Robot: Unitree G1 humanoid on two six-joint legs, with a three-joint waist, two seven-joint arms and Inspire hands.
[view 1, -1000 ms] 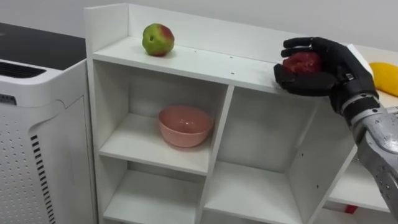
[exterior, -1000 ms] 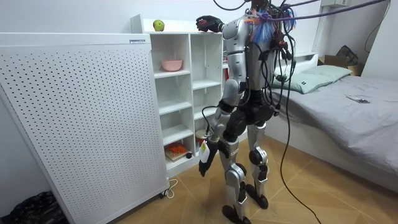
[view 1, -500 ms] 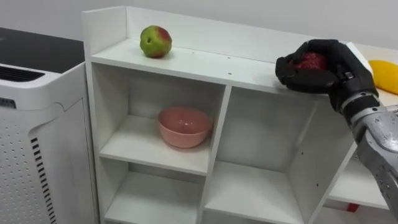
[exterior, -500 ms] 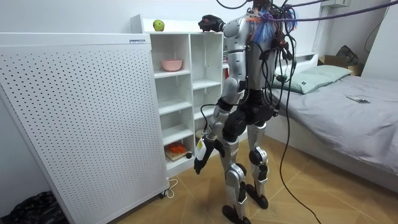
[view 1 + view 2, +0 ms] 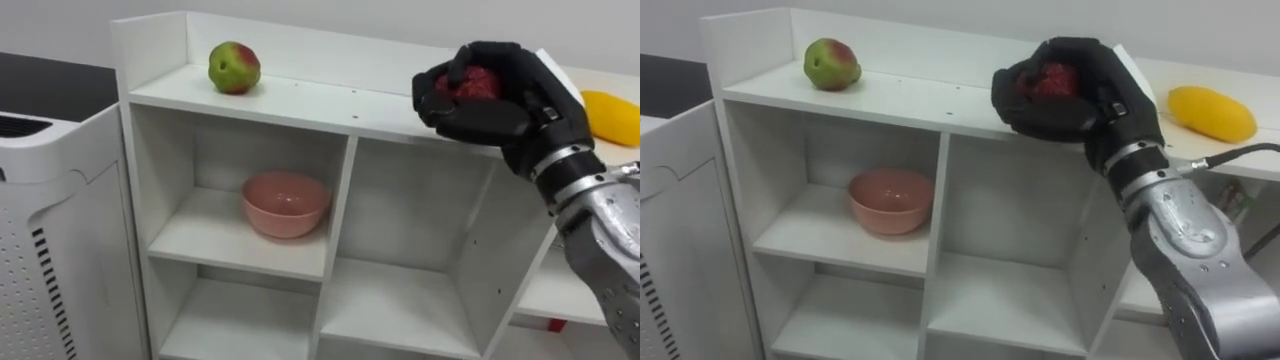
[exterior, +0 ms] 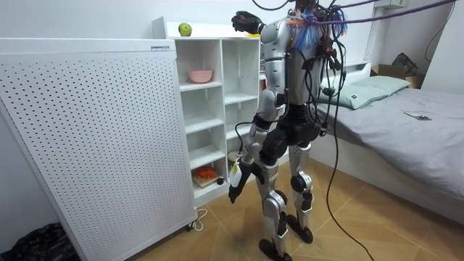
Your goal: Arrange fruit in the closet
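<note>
White open shelving fills a bedroom corner, where a humanoid robot stands facing the closet (image 5: 330, 102), a perforated white panel (image 6: 94, 138) on the room view's left and a bed (image 6: 406, 123) behind it. Its right robot hand (image 5: 492, 100) is raised to the closet's top board, black fingers (image 5: 478, 118) curled tightly round a red fruit (image 5: 468, 83) that peeps out between them. The fruit is in the grasp, over the front edge of the top board; whether it touches the board cannot be told.

An apple (image 5: 234, 67) sits well to the left on the same board, and a yellow fruit (image 5: 610, 115) lies just to the right of the wrist. A pink bowl (image 5: 285, 203) rests in the upper left compartment below.

The left robot hand (image 6: 233, 192) hangs low by the thigh; it is open.

The step under way appears to be picking up the red fruit. Next, the hand would likely need to lower it into the compartment to the right of the pink bowl, then loosen gently so that it does not roll off the front edge.
</note>
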